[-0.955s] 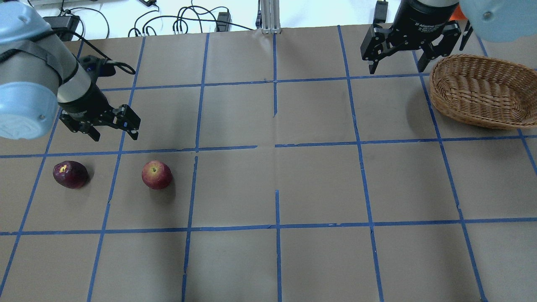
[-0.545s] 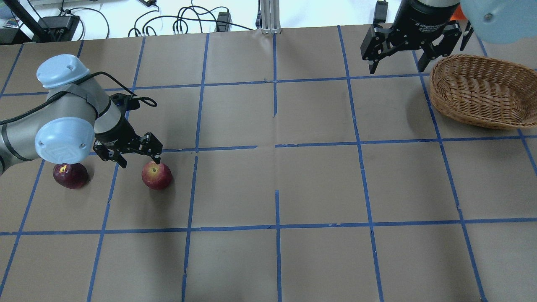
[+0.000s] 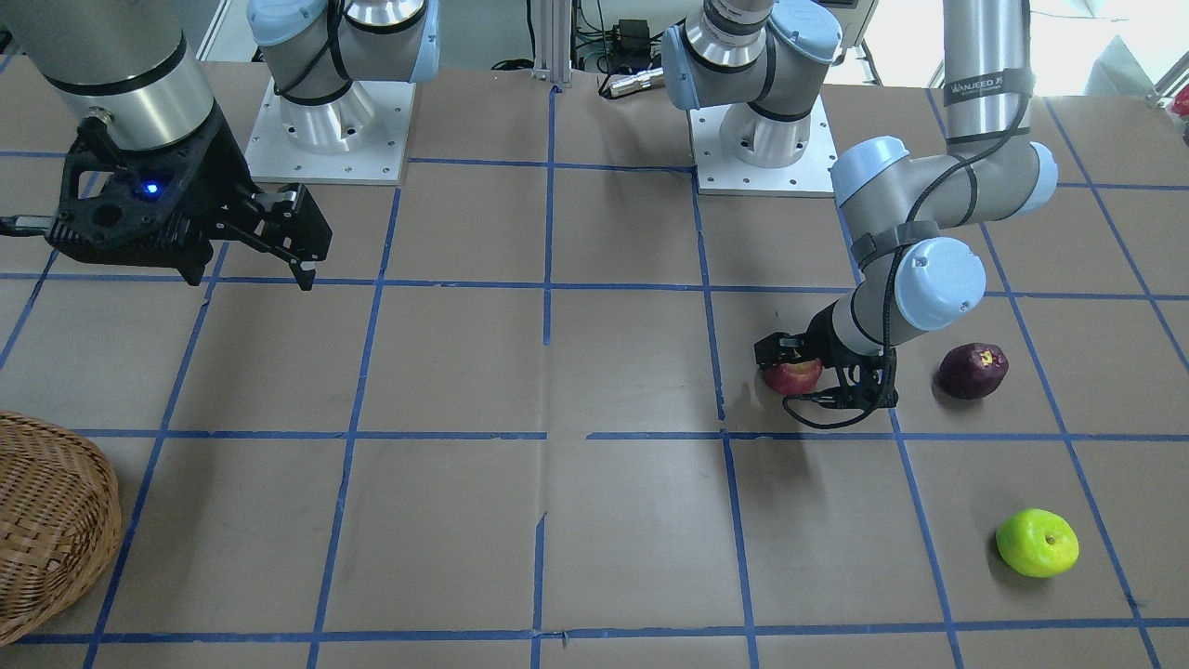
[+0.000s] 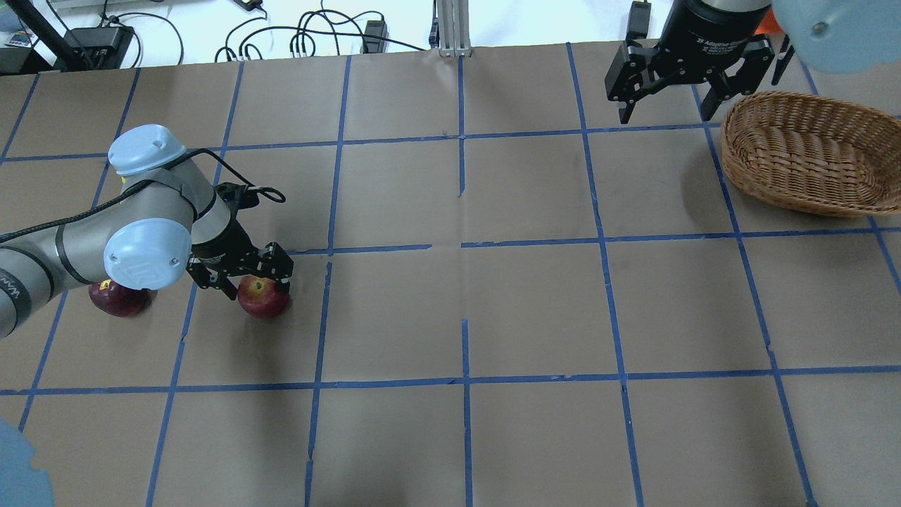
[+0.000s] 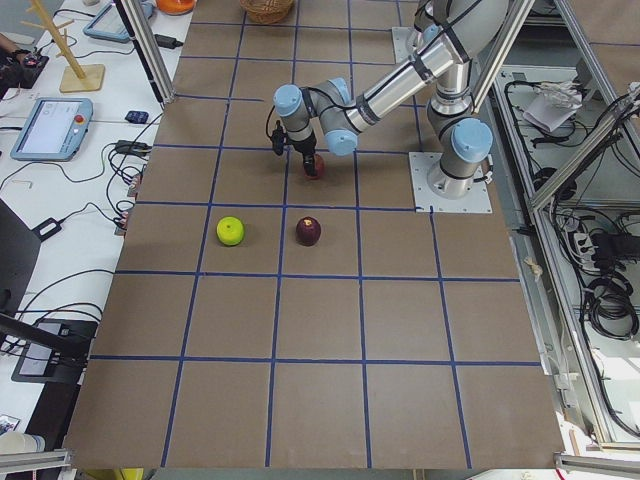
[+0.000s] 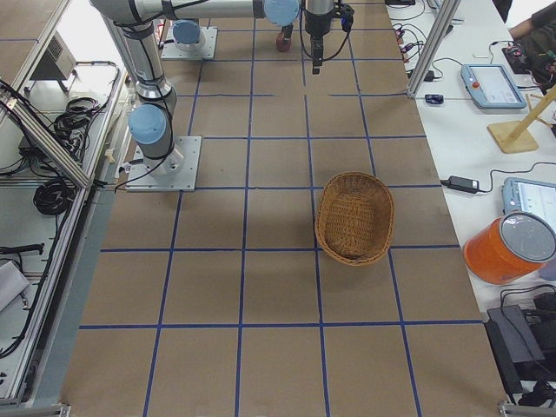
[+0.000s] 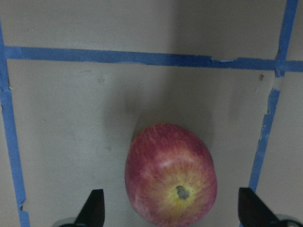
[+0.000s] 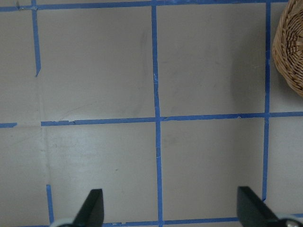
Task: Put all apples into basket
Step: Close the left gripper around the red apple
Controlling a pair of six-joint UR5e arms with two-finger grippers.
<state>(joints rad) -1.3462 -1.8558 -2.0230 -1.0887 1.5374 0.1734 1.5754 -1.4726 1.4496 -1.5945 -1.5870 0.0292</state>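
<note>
Left pincer [image 4: 257,287] was down at the table, jaws spread wide, and the red apple [image 7: 171,175] sat right between its fingers, a gap showing on either side! The dark purple apple [image 3: 972,370] lay near it, back by its wrist, the green apple [image 3: 1037,542] farther off. Right pincer [image 4: 665,114] hung open above the table, the basket [image 4: 802,151] close beside it.

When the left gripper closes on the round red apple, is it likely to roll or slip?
The round red apple lies on flat brown paper, so an uneven touch would probably roll it. Its skin looks glossy, so it may slip.
</note>
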